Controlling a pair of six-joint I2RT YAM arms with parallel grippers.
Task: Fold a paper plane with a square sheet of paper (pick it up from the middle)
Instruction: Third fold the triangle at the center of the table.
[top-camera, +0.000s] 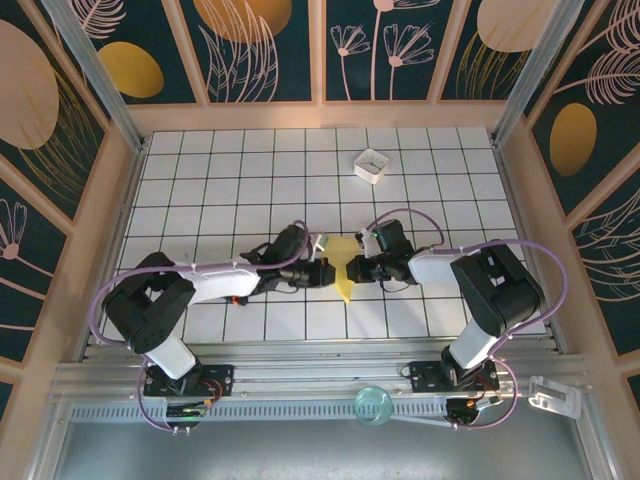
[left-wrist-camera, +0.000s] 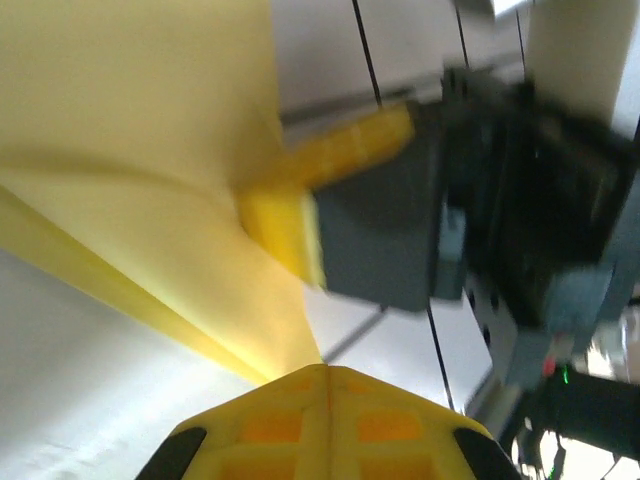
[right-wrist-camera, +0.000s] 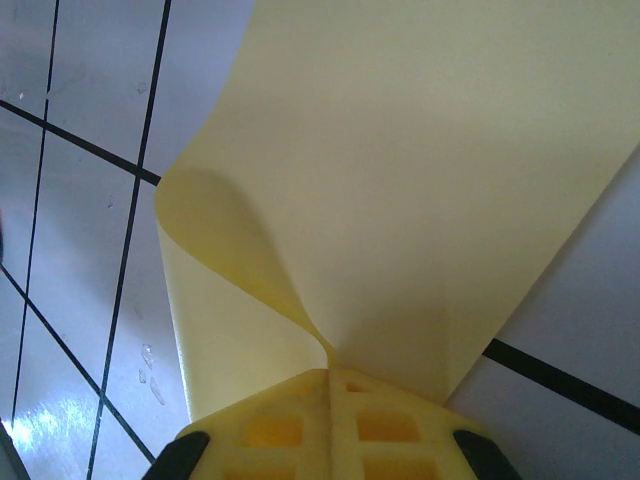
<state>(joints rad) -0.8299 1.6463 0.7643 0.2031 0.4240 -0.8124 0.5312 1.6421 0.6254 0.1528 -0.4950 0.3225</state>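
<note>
Pinching the folded yellow paper over mid-table between two fully closed grippers — left gripper biting at its 9 o'clock, right gripper at its 3 o'clock — tip pointing to 6 o'clock.

My table, white tiles and black grid lines

The table carries a small white square box, which sits flat on the far tiles right of centre, one corner turned toward me, with bare tiles all around it.

A lab test cell: gridded table walled by botanical panels.
</note>
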